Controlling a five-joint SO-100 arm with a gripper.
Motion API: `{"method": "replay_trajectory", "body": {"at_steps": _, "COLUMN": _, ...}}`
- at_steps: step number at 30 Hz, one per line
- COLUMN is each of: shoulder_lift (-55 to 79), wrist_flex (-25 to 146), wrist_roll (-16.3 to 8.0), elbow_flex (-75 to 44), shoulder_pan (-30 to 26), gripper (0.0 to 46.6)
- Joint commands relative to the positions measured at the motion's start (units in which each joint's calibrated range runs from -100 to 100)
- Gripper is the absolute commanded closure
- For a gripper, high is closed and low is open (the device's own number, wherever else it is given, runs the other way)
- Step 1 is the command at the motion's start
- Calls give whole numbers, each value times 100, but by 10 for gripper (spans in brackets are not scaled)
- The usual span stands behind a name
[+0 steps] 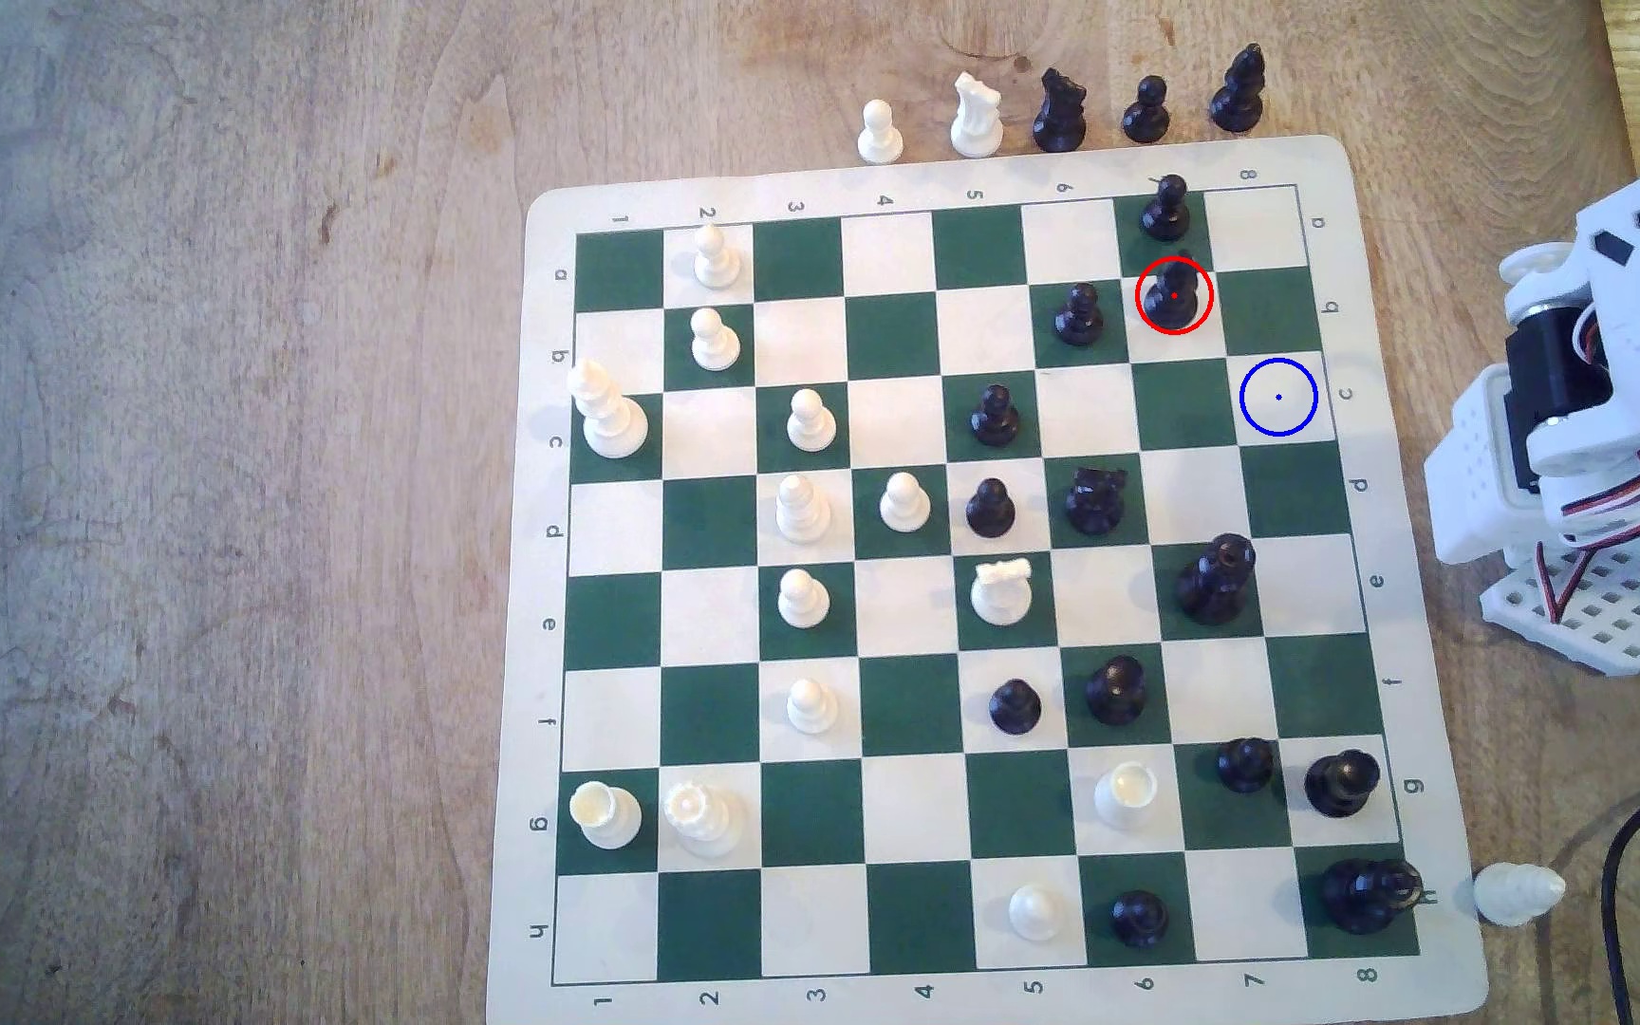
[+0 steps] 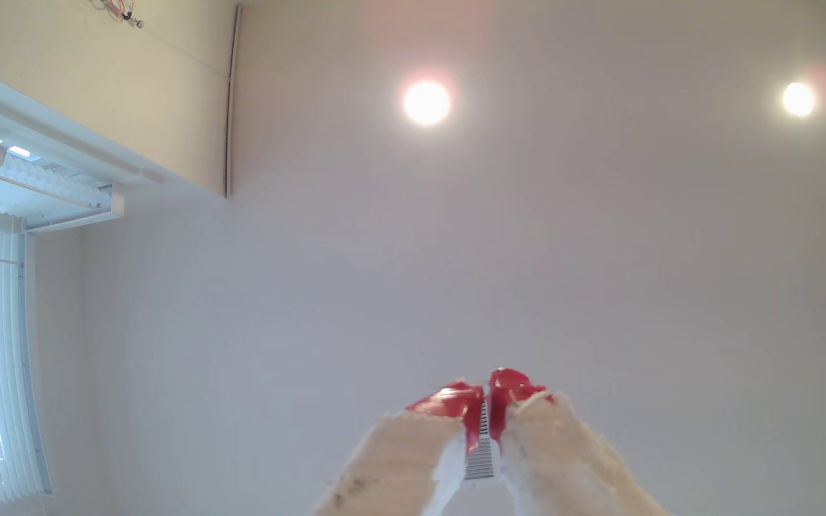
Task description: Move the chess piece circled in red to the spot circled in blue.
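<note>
Your claw (image 2: 485, 392) points at the ceiling, red tips pressed together and holding nothing, while the black bishop (image 1: 1173, 293) sits upright on its red-circled cream square, diagonally adjacent to the blue-circled square (image 1: 1279, 397) near the arm base (image 1: 1585, 414).
</note>
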Motion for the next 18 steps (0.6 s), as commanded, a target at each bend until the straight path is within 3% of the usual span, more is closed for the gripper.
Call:
{"method": "replay_trajectory", "body": {"at_steps": 1, "shoulder_lift": -11, "wrist_flex": -739, "wrist_roll": 29, "elbow_flex": 117, "shoulder_pan": 477, "gripper": 464}}
{"method": "replay_trajectory", "body": {"at_steps": 7, "shoulder_lift": -11, "wrist_flex": 677, "wrist_roll": 29, "elbow_flex": -309, "shoulder_pan": 1283, "gripper": 464}}
{"method": "replay_trajectory", "body": {"at_steps": 18, "shoulder_lift": -11, "wrist_flex": 6353, "wrist_roll": 5, "elbow_flex": -2240, "shoulder_pan": 2487, "gripper": 464}}
